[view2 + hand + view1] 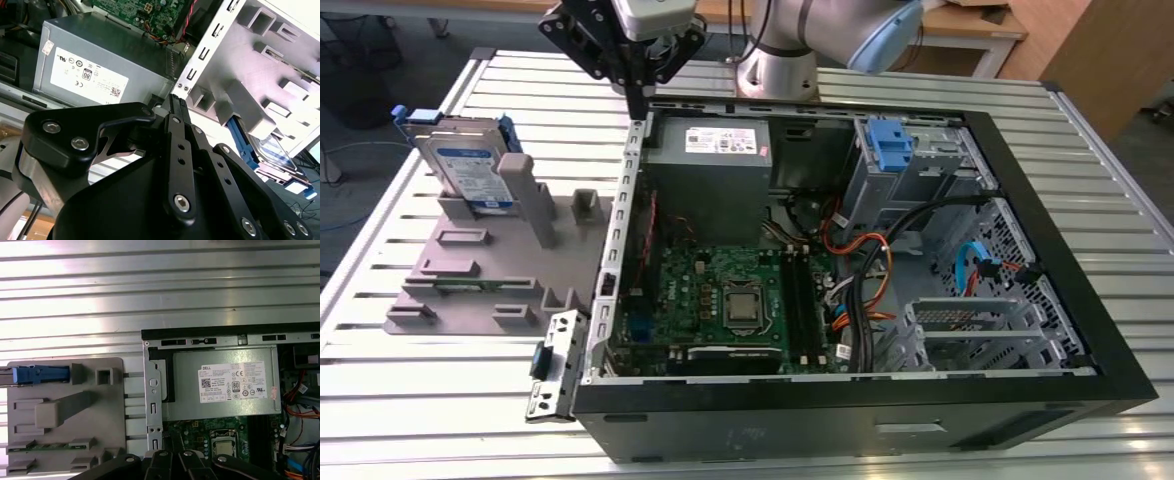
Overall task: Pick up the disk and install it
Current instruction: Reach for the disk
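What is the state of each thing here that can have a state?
disk: upright in the grey holder, not gripped.
gripper: shut, empty, over the case's edge.
computer case: lying on its side, open, side panel off.
processor: bare, no cooler on it.

White sticker (pixel 235 382) on PSU (pixel 186 390) carries small print & cert marks.

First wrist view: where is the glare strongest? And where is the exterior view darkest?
First wrist view: glare washes out the table slats farthest from the computer case. Exterior view: the deepest shadow lies inside the case, between the power supply and the drive cage.
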You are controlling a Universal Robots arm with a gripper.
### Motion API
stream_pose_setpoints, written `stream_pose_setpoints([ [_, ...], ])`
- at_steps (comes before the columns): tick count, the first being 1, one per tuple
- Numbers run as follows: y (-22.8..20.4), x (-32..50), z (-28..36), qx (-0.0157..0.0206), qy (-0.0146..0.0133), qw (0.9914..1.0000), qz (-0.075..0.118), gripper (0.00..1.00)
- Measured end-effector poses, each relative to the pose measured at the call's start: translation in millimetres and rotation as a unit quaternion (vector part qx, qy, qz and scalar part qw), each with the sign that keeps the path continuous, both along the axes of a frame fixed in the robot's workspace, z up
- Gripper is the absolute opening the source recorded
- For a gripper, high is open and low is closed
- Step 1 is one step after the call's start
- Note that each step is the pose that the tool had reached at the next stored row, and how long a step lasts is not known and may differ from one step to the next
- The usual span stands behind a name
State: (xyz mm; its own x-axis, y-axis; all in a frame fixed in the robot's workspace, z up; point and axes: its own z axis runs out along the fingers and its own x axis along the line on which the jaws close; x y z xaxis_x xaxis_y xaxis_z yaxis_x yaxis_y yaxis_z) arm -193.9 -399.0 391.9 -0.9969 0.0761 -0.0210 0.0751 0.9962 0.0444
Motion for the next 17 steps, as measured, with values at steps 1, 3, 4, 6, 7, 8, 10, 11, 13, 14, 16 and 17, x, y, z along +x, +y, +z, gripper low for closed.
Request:
stream_pose_setpoints([
  [1, 0.0, -0.1, -0.1, 0.0, -0.0001, 1.0, 0.0, 0.11],
  [3, 0.0, -0.1, 0.0, 0.0, -0.0001, 1.0, 0.0, 0.11],
  [4, 0.0, -0.1, 0.0, 0.0, 0.0, 1.0, 0.0, 0.11],
  [6, 0.0, -0.1, 0.0, 0.0, 0.0, 1.0, 0.0, 0.11],
  [7, 0.0, -0.2, 0.0, 0.0, 0.0, 1.0, 0.0, 0.11],
  [8, 0.0, -0.2, -0.1, 0.0001, -0.0001, 1.0, 0.0, 0.11],
  [10, 0.0, -0.7, -0.1, 0.0, -0.0001, 1.0, 0.0, 0.11],
  [11, 0.0, -1.4, -0.1, 0.0, -0.0001, 1.0, 0.0, 0.11],
  [13, 0.0, -3.2, -0.1, 0.0, -0.0001, 1.0, 0.0, 0.11],
  [14, 0.0, -4.5, -0.1, 0.0, 0.0, 1.0, 0.0, 0.11],
  [16, 0.0, -7.4, -0.1, 0.0, 0.0, 1.0, 0.0, 0.11],
  [17, 0.0, -8.9, -0.1, 0.0, 0.0, 1.0, 0.0, 0.11],
])
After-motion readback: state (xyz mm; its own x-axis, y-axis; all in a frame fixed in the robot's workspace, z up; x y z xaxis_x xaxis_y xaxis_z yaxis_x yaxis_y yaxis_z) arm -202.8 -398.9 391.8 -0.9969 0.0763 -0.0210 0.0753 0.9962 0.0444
